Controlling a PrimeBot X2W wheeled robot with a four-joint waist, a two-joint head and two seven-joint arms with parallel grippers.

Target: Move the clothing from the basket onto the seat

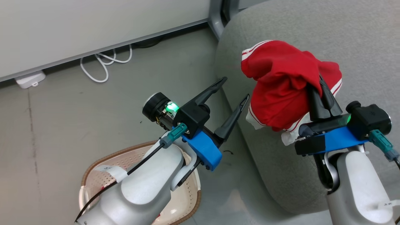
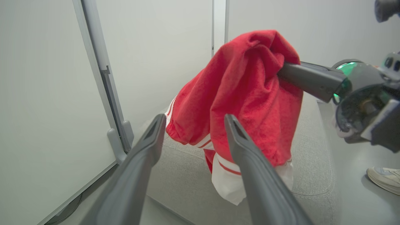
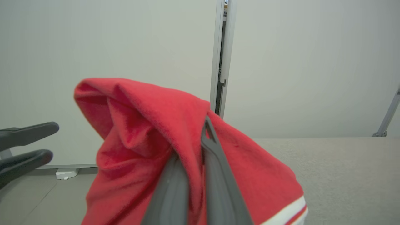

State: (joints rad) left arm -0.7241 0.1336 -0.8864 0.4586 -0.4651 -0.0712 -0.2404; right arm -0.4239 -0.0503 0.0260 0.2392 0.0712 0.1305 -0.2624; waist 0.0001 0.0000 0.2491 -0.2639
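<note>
The clothing [image 1: 281, 87], a red garment with white stripes and a white panel, hangs bunched from the right gripper [image 1: 321, 83], whose two dark fingers are pressed tight together on a fold of the cloth. The garment is over the edge of the seat [image 1: 328, 28], the big grey cushion; whether its white lower end touches the fabric I cannot tell. The left gripper [image 1: 236, 87] holds nothing. Its fingers are spread wide, and it hovers just beside the garment, above the floor [image 1: 62, 109] at the seat's edge. The basket [image 1: 93, 163] sits on the floor under the left arm, near the seat. A pale partition panel [image 1: 78, 25] stands behind, with a white cable [image 1: 104, 67] looped at its foot. In the left wrist view a shoe [image 2: 384, 178] shows at the right edge.
</note>
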